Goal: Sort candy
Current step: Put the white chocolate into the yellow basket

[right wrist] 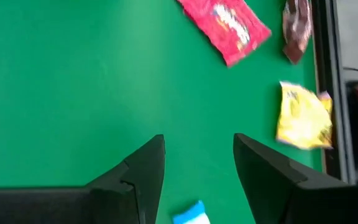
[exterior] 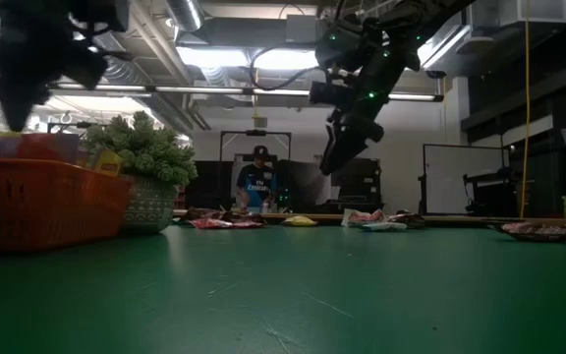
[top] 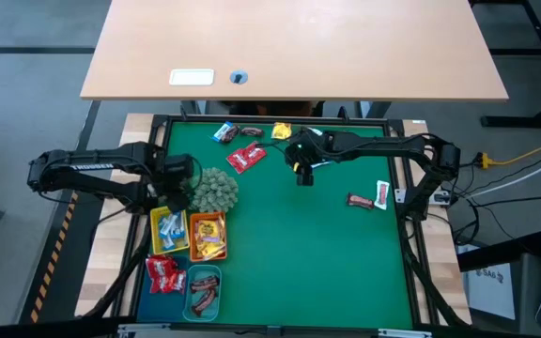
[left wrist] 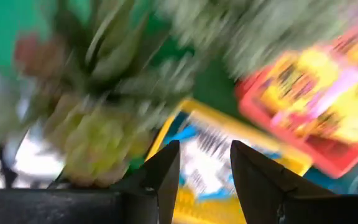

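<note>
Green worktop, risks noted from biggest item to smallest. The plant ball sits just beside the yellow tray, and the left tool hangs over that tray with its fingers apart and nothing between them; judged risk: any sideways move from here may brush the spiky leaves, drag the plant, or nudge the tray out of line with the orange tray touching it. The blue-white candy lies in the yellow tray directly under the tool, so a low pass could flick pieces back out over the rim. The right tool hovers above bare green near the far edge, fingers standing apart, empty. Unsorted candy lies there: a red packet, a yellow packet close to the worktop's black frame, a dark bar, and a blue-white piece just behind the fingers. Judged risk: the yellow packet is so near the frame that a finger could strike the rail, and flat wrappers may slide rather than lift. Two more pieces lie close together, near the right edge.
</note>
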You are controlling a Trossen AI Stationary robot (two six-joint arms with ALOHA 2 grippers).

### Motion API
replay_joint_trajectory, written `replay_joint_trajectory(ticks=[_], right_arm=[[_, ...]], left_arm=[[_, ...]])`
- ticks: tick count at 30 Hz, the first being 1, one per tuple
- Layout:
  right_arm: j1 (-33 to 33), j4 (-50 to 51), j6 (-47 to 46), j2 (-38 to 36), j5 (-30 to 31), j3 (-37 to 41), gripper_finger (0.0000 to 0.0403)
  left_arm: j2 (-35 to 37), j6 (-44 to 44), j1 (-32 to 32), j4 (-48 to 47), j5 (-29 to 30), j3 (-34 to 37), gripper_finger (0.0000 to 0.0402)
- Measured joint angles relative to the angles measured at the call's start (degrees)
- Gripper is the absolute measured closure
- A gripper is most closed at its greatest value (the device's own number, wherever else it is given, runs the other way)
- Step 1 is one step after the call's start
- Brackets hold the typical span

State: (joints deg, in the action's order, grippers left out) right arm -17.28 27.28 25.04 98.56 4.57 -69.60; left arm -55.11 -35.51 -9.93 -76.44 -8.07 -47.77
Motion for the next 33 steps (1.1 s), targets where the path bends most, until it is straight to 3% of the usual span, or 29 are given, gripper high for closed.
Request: replay_joint_trajectory(ticks=[3, 9, 13, 16, 19, 25, 33], right_arm=[[-1.26, 4.19, 1.45, -0.03, 0.45, -0.01, 0.0212], [-8.93, 15.26, -0.31, -0.58, -5.41, -0.43, 0.0212], [-14.35, 14.27, -1.99, -0.31, -9.17, 1.79, 0.0212], [-17.03, 13.04, -2.67, 0.53, -14.74, 3.53, 0.0212], [-17.4, 13.18, -2.52, 1.14, -16.24, 5.18, 0.0212], [-16.31, 11.59, 1.26, 1.16, -14.27, 7.04, 0.0212], [-15.37, 5.31, 6.8, 1.16, -12.56, 8.74, 0.0212]], left_arm=[[0.0, 0.11, 0.0, 6.86, -0.46, 0.01, 0.0266], [0.0, 5.74, 0.0, 20.28, -1.75, 0.02, 0.0268], [-0.02, 10.85, 0.0, 33.84, -1.49, 0.02, 0.0268], [-0.04, 14.65, 0.01, 44.23, 1.37, 0.02, 0.0268], [-0.04, 18.72, -0.02, 51.75, 4.83, 0.02, 0.0268], [-0.04, 26.53, -0.02, 57.24, 11.14, 0.02, 0.0268], [-0.07, 30.1, -0.01, 57.74, 16.08, 0.02, 0.0269]])
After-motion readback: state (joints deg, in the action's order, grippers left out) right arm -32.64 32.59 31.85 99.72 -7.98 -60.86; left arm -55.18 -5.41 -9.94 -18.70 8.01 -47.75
